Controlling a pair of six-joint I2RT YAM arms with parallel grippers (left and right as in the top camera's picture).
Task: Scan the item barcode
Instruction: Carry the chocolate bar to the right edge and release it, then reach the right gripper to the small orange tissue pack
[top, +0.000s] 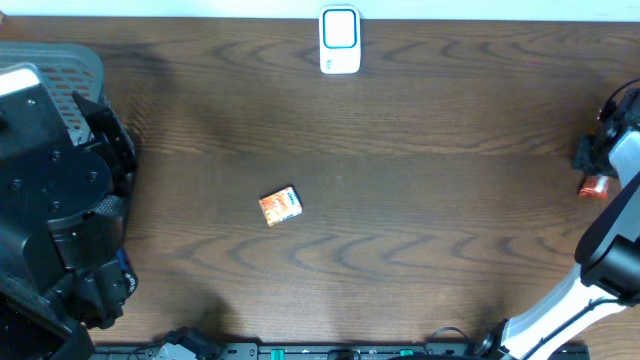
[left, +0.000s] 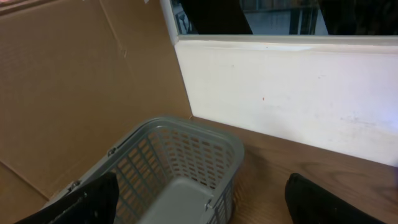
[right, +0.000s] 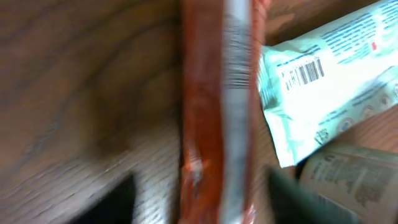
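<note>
From overhead, the right arm (top: 612, 250) reached along the table's (top: 420, 260) right edge, and its right gripper (top: 590, 162) sat directly over an orange-red packet (top: 596, 186). The barcode scanner (top: 340, 41) stood well away from that gripper, at the far edge of the table. A small orange box (top: 280, 206) lay mid-table, about halfway between the two arms. The left arm (top: 60, 190) bulked over a grey basket (top: 80, 65) at the left edge.

In the left wrist view, the left gripper (left: 205, 200) was released, its dark fingers (left: 84, 202) spread wide at the bottom corners with nothing between them. The basket sat just below and ahead of it. Beyond it were a brown cardboard sheet (left: 74, 87) and a white wall (left: 286, 93).

In the blurred right wrist view, the packet ran lengthwise between the gripper's fingers (right: 118, 200). The jaws were released, standing either side of it, and bare wood showed between one finger and the packet. Just beside the gripper, on one side, lay a pale wrapper (right: 323, 93) with its barcode facing up. A second printed pack (right: 351, 183) lay near that finger.
</note>
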